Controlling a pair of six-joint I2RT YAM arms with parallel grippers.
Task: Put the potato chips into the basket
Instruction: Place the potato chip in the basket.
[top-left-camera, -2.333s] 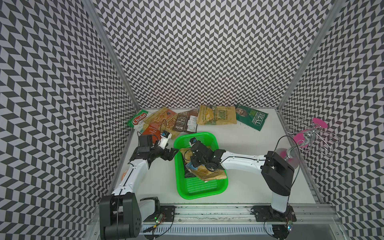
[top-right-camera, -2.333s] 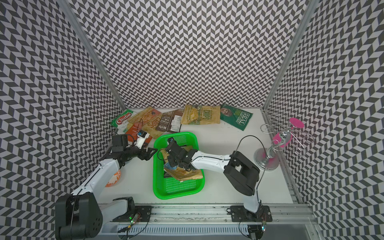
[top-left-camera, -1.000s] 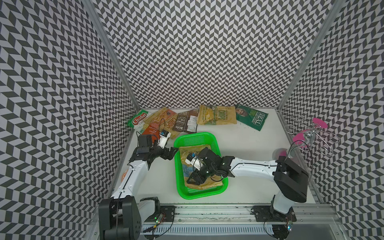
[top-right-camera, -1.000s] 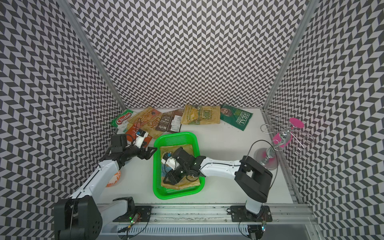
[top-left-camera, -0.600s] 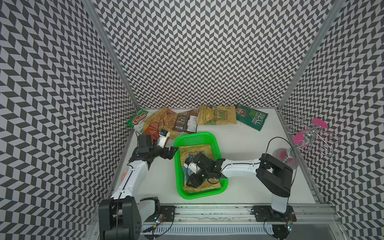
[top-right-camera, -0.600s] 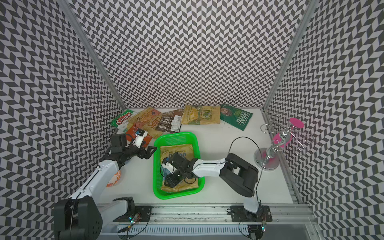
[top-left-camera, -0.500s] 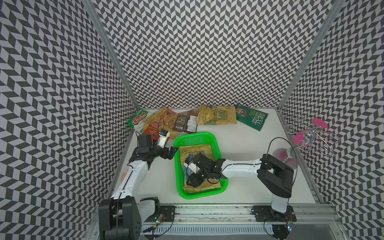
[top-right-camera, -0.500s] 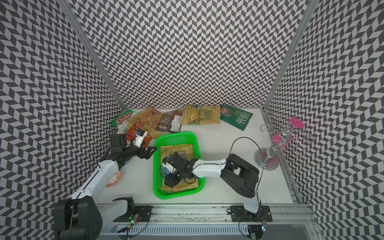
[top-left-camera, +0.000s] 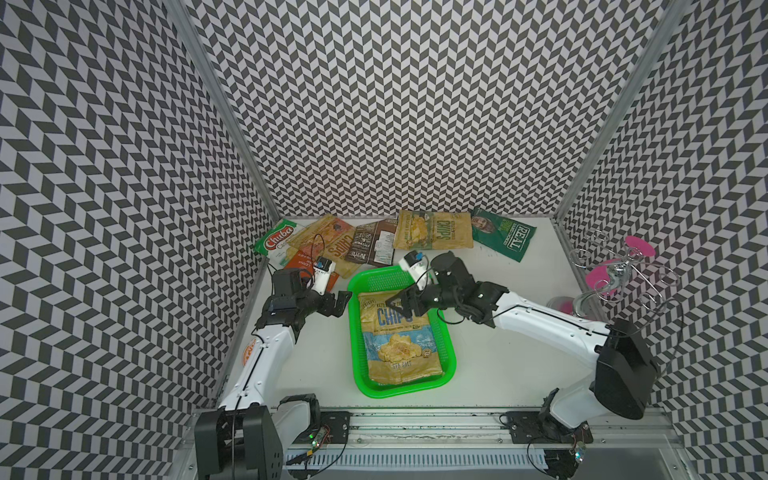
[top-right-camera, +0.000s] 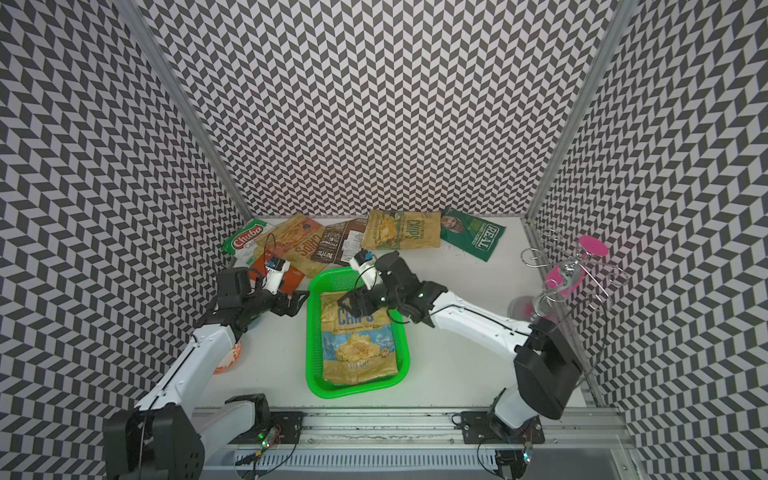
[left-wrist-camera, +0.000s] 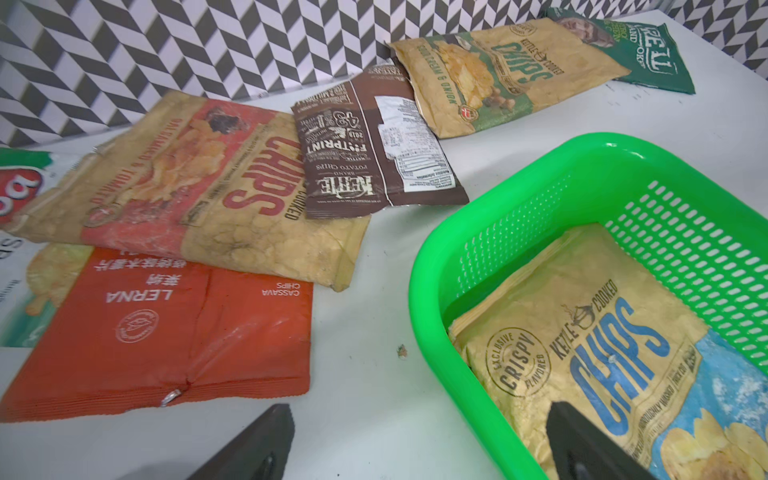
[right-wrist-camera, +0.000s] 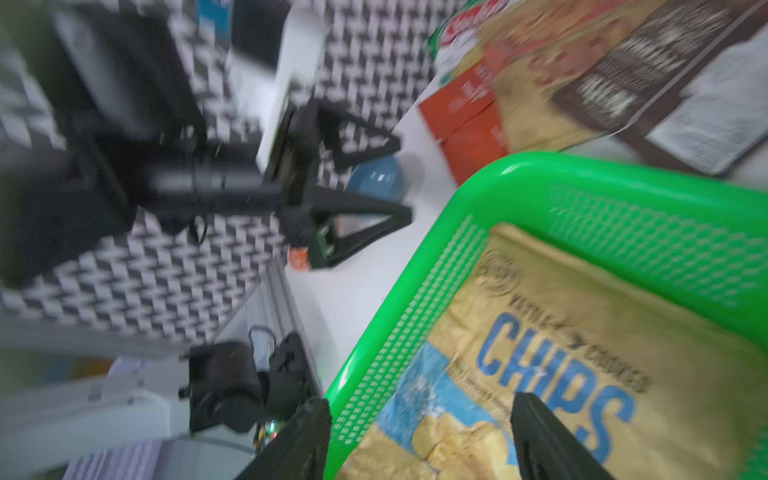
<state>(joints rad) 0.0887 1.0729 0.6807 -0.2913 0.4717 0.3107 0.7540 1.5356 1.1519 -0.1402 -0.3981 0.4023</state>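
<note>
Left pincer (top-left-camera: 338, 303): we see the jaws wide apart with nothing between them. It hangs low just beside the basket's left wall, pointing at it.
Left wrist view: one finger (left-wrist-camera: 257, 440) is over bare table, the other over the basket.
Right pincer (top-left-camera: 402, 305): jaws parted, gripping nothing. It hovers over the far end of the bag in the basket; neither tip touches it.
Basket (top-left-camera: 377, 280): green with mesh walls, mid-table, long side running away from the rail.
Bag in basket (top-left-camera: 399, 345): tan with blue "CHIPS" lettering, flat and face up, covering most of the floor.
Bags outside: six, in a row along the back wall, all on the table.
Row, from our left: green-white bag (top-left-camera: 277, 241), orange bag (top-left-camera: 303, 264), tan bag with red print (top-left-camera: 328, 243), brown bag (top-left-camera: 372, 247), tan bag with green print (top-left-camera: 432, 228), dark green bag (top-left-camera: 503, 235).
Overlaps: the red-print bag lies on the orange one, and the brown bag lies on the red-print bag's edge. The green-print bag covers a corner of the brown one and touches the dark green one.
Nearest outside bags: brown and red-print, just beyond the basket's far left corner.
Wire rack (top-left-camera: 615, 274): pink discs, at the table's right edge, well apart from the basket.
</note>
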